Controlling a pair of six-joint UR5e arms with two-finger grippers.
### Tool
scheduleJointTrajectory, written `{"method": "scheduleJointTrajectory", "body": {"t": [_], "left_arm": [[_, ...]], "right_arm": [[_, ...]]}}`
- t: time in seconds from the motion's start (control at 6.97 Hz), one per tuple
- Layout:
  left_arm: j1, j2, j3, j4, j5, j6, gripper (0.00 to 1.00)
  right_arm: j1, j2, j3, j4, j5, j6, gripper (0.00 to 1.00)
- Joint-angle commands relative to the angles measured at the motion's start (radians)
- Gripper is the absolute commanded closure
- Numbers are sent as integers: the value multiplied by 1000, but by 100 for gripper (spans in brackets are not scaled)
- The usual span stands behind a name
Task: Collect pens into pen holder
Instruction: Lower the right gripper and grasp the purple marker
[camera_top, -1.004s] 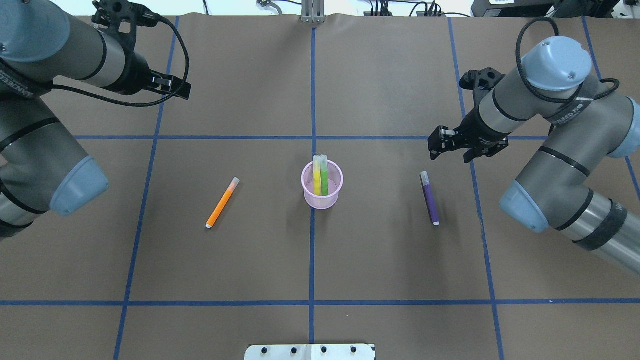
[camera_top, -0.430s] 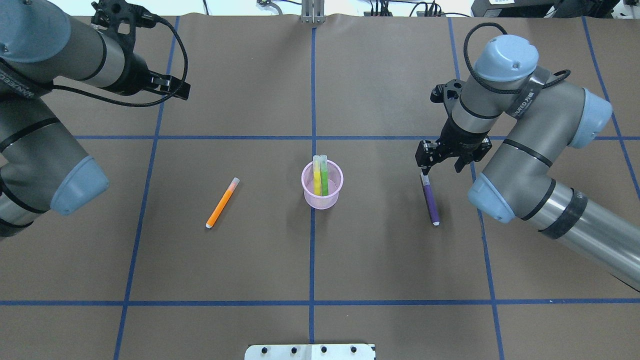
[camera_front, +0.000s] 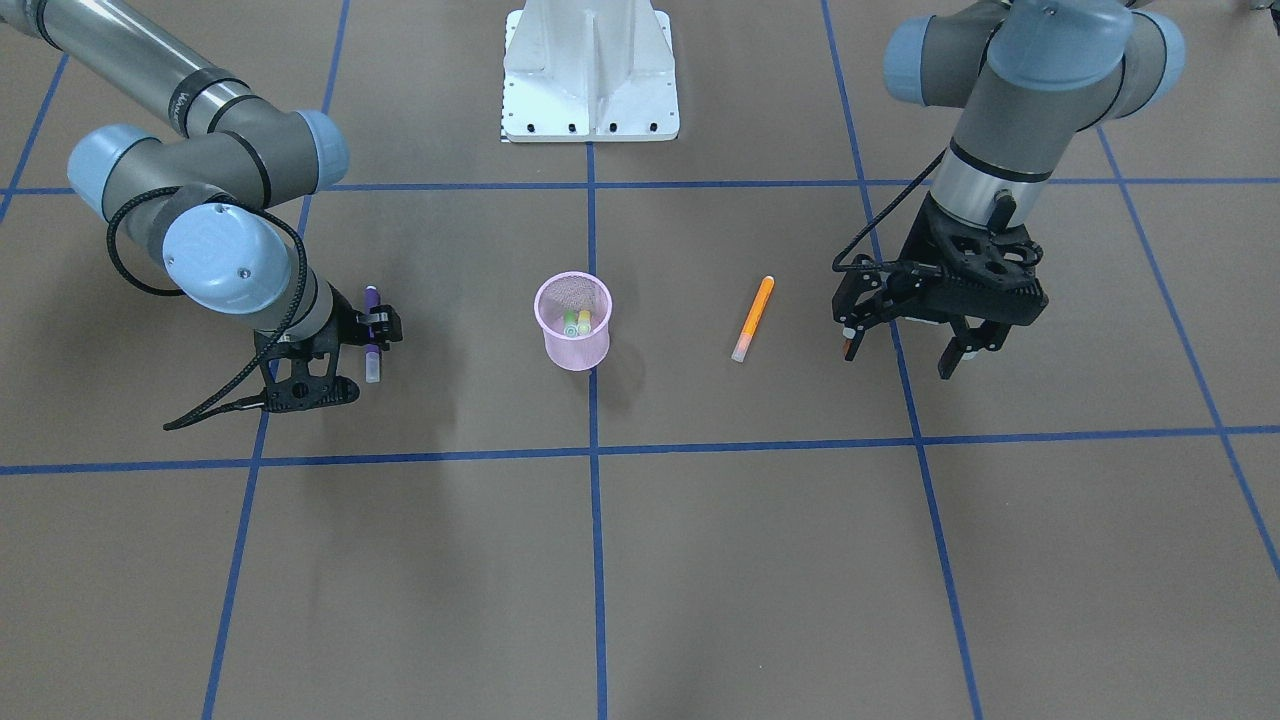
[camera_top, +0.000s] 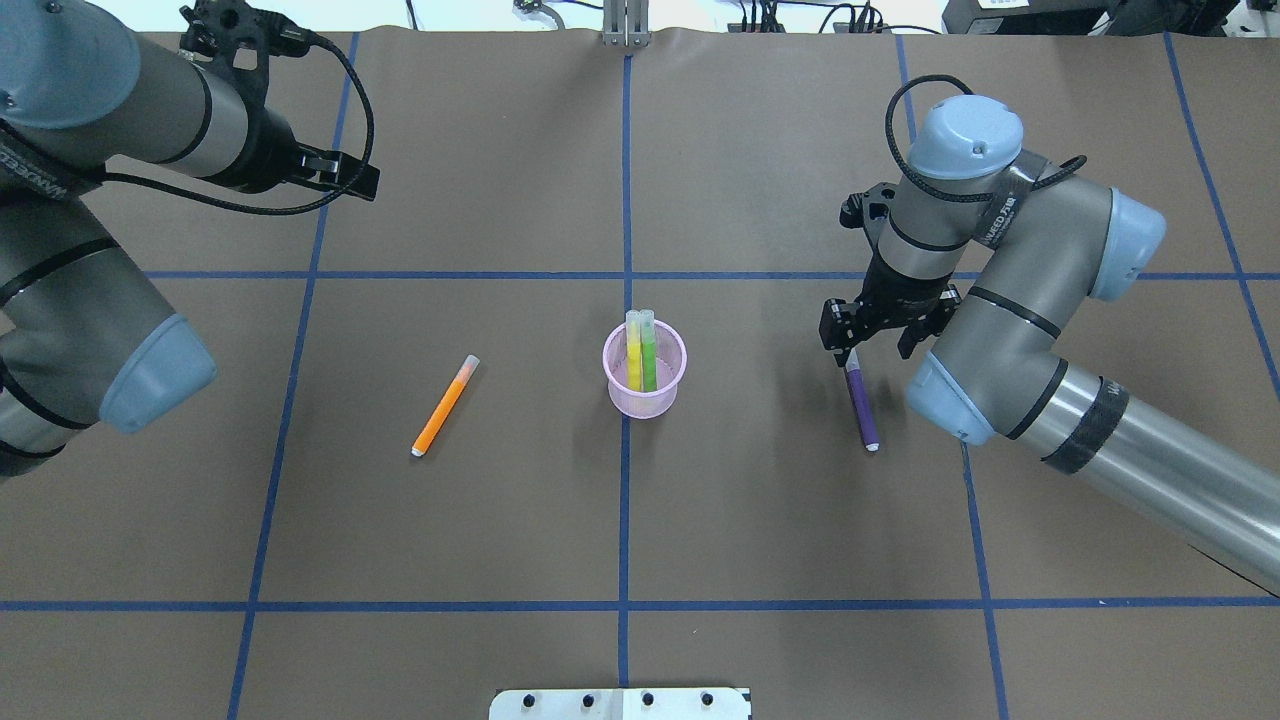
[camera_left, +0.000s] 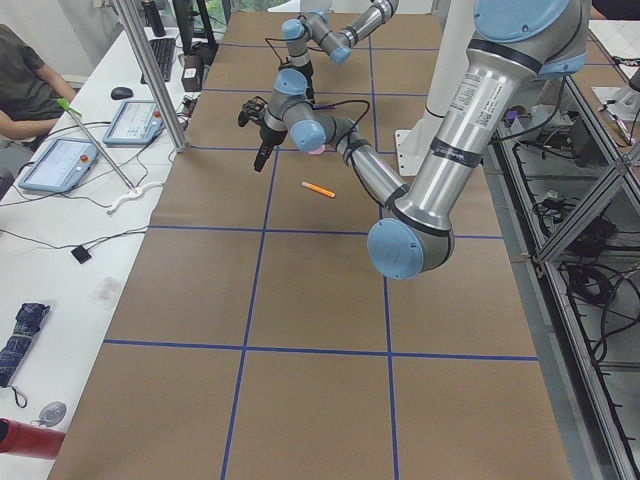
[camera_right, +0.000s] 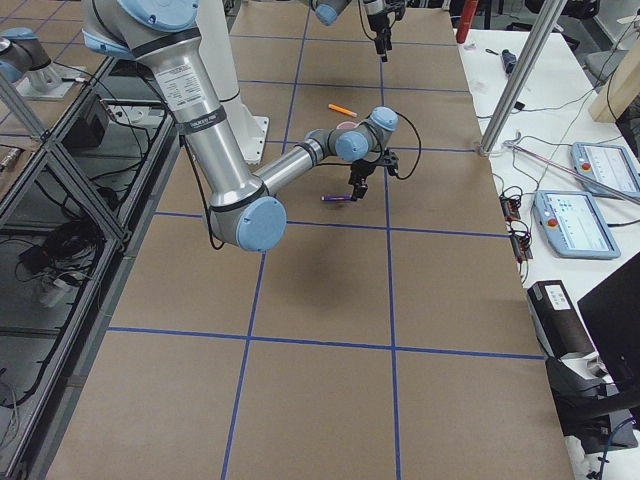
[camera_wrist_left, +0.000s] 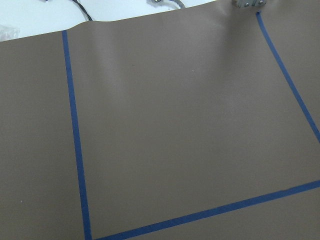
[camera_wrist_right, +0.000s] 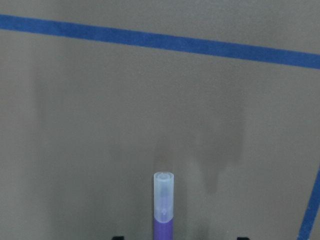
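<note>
The purple pen (camera_top: 862, 405) lies on the table right of the pink pen holder (camera_top: 645, 402). My right gripper (camera_top: 868, 342) is open and hangs just over the pen's pale cap end. In the right wrist view the pen (camera_wrist_right: 163, 200) sits between the spread fingertips (camera_wrist_right: 117, 237), untouched. A green pen (camera_top: 650, 365) and a yellow pen (camera_top: 634, 362) stand inside the holder. The orange pen (camera_top: 445, 406) lies alone left of the holder. My left gripper (camera_front: 900, 355) is open and empty, held above the table at the far left, away from the orange pen.
Blue tape lines (camera_top: 625, 500) divide the brown table into squares. The white robot base (camera_front: 590, 75) stands at the near middle edge. At the table's far side, a person (camera_left: 25, 95) sits by tablets and cables on a white bench.
My right arm has swung left and down, bringing its open gripper from beyond the purple pen to over its cap end. The left arm and all pens have stayed put.
</note>
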Motion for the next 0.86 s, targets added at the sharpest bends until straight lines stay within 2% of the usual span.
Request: {"method": "scheduleJointTrajectory", "body": {"t": [0.0, 0.29, 0.57, 0.72], "left_arm": [[2, 1, 1, -1, 1, 2, 1], [2, 2, 1, -1, 1, 0, 1], [4, 2, 5, -3, 1, 2, 1], [4, 2, 5, -3, 1, 2, 1]], "right_arm": [[-14, 8, -12, 2, -3, 2, 20], [-42, 8, -14, 3, -5, 4, 23], [-48, -1, -14, 3, -6, -2, 34], [-48, -5, -14, 3, -6, -7, 43]]}}
